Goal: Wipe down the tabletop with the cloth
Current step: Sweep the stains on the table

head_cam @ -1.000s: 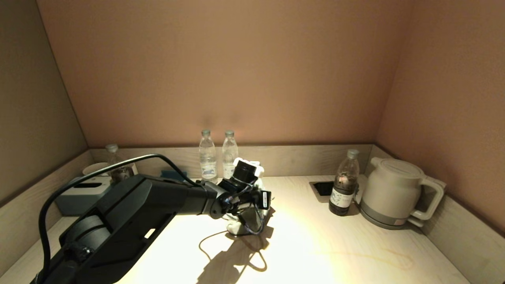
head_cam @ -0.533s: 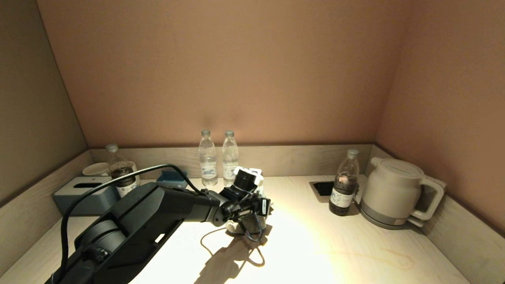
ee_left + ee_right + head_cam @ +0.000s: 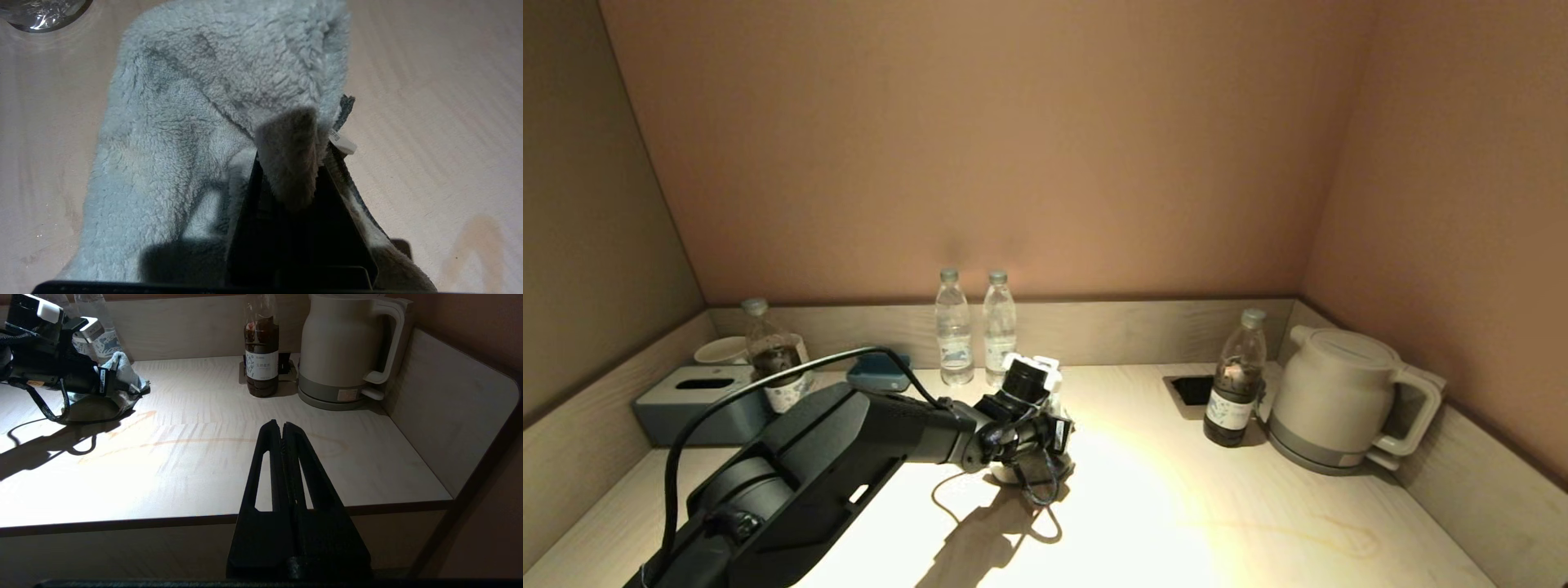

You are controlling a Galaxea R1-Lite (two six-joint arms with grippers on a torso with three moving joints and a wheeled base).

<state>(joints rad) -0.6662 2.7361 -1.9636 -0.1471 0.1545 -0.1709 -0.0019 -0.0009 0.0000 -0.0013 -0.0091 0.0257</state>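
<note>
My left gripper is shut on a fluffy pale grey cloth and presses it on the light wooden tabletop near the middle, just in front of two water bottles. The cloth spreads out ahead of the jaws and hides the fingertips. Brownish streaks mark the tabletop to the right of the cloth. My right gripper is shut and empty, parked off the table's front edge, out of the head view.
Two clear water bottles stand at the back wall. A dark drink bottle and a cream kettle stand at the right. A tissue box, another bottle and a cup are at the left.
My left gripper has dragged the cloth a little toward the left and the back, closer to the water bottles. The right arm has not moved.
</note>
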